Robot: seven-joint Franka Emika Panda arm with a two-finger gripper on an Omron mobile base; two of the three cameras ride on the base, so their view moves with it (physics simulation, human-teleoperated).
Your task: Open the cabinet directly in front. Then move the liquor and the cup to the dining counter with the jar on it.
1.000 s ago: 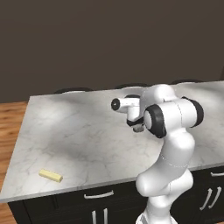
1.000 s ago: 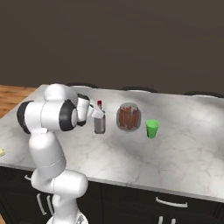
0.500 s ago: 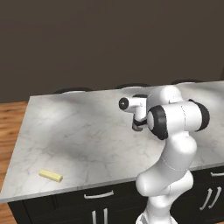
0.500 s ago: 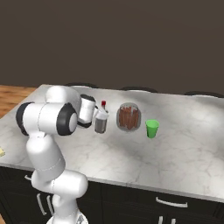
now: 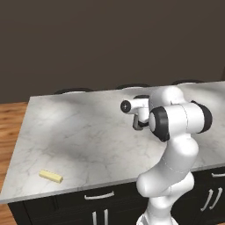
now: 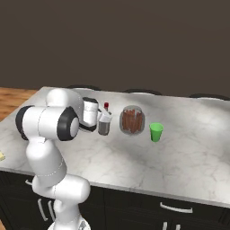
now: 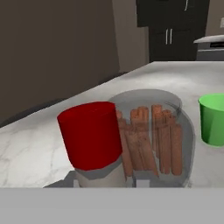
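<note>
The liquor (image 6: 104, 127), a small greyish bottle with a red cap (image 7: 91, 133), stands on the dining counter's marble top (image 6: 179, 161). My gripper (image 6: 102, 122) reaches in from its left and is shut on the liquor, a finger close on each side of the bottle's body. Just right of the bottle is the jar (image 6: 132, 120), filled with brown sticks and seen directly behind the red cap as the jar (image 7: 157, 135). The green cup (image 6: 156, 132) stands further right, the cup (image 7: 213, 118) at the hand view's right edge. From the left base, my own arm mostly hides the gripper (image 5: 139, 123).
A yellow stick (image 5: 51, 176) lies near the counter's front left corner. Dark stool tops (image 5: 72, 91) line the far edge. Near-black cabinetry with pale handles (image 7: 168, 26) stands far off in the hand view; I cannot tell whether it is the task's cabinet.
The hand has slid a little to the right, onto the liquor, and the jaws have narrowed around it. The bottle has shifted a little; jar and cup have stayed where they were.
</note>
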